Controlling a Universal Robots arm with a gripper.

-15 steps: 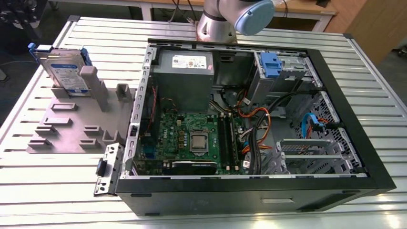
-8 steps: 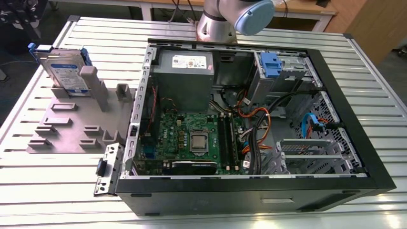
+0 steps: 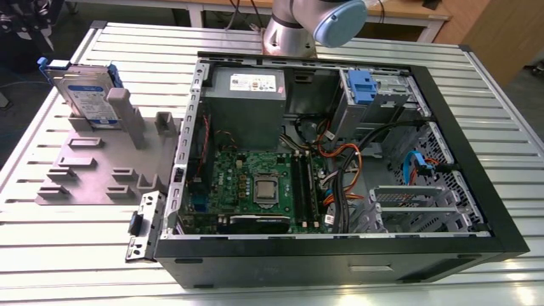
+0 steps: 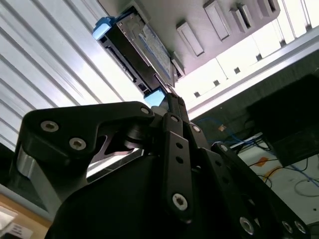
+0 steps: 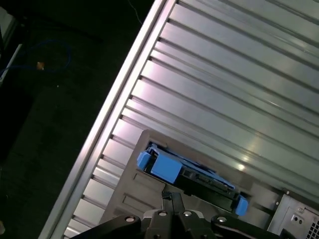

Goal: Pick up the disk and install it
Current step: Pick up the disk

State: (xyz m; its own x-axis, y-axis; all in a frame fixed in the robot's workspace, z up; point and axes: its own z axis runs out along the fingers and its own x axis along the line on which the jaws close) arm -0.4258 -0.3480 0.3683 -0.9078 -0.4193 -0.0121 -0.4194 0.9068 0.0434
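Disk (image 3: 85,95) stands on edge in grey holder (image 3: 93,173); silver-grey, blue-framed.

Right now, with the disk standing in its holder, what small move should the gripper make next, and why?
Probably open the jaws. The gripper looks shut and points toward the disk, which stands on edge in the grey holder with nothing gripping it. Shut fingers could not straddle the disk.

One disk (image 3: 89,95), one grey stand (image 3: 85,172), one open computer case (image 3: 340,250), apparently one processor (image 3: 266,189)
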